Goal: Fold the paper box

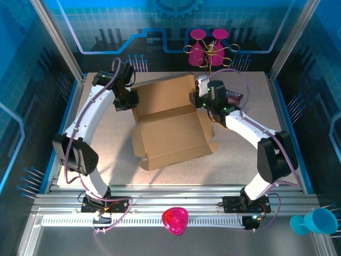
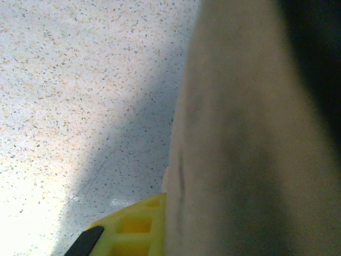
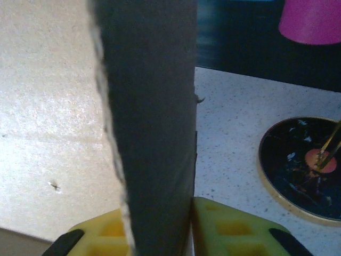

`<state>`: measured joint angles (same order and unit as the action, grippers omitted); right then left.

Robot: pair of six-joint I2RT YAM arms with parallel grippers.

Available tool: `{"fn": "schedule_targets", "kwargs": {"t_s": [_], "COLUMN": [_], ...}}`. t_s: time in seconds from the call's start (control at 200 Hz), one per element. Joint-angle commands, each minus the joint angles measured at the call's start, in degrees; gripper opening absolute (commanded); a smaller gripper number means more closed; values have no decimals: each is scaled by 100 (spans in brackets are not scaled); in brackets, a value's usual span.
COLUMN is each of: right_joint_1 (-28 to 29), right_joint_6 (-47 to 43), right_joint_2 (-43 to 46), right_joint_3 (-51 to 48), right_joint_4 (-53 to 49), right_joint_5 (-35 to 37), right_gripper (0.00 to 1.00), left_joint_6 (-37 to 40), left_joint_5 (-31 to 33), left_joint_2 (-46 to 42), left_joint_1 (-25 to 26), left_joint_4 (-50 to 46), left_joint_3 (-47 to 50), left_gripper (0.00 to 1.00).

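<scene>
The paper box (image 1: 173, 128) is plain brown cardboard, lying half-folded in the middle of the table with its back panel raised. My left gripper (image 1: 127, 99) is at the box's far left edge. In the left wrist view the cardboard (image 2: 250, 138) lies against one yellow finger (image 2: 133, 226), and the other finger is hidden behind it. My right gripper (image 1: 205, 101) is at the far right edge. There a dark upright flap (image 3: 152, 117) stands between both yellow fingers (image 3: 234, 229), which are closing on it from either side.
Two pink goblets (image 1: 206, 47) stand at the back wall. A snack bag (image 1: 234, 97) lies just behind the right gripper. A black gold-rimmed disc (image 3: 303, 168) sits on the table to the right of the flap. A pink heart-shaped item (image 1: 175, 220) and a blue cup (image 1: 318, 221) sit near the front rail.
</scene>
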<state>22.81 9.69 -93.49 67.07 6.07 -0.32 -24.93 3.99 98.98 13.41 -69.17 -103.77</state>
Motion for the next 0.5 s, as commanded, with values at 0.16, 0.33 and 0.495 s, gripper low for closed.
{"fn": "schedule_targets", "kwargs": {"t_s": [0.16,0.33,0.495], "right_joint_1": [372,573,844], "right_joint_6": [-343,-367,-163], "right_joint_2": [-66,-125,-236], "right_joint_3": [473,714,953], "right_joint_4": [-625,-1156,-1635], "right_joint_5": [1278,2533,3801], "right_gripper": [0,0,0], "left_joint_6": [127,103,17], "left_joint_5": [-129,40,150], "left_joint_2": [109,174,191], "left_joint_1": [-18,5,48], "left_joint_4": [-156,-233,-238], "left_joint_3": [-268,-354,-372], "left_gripper": [0,0,0]}}
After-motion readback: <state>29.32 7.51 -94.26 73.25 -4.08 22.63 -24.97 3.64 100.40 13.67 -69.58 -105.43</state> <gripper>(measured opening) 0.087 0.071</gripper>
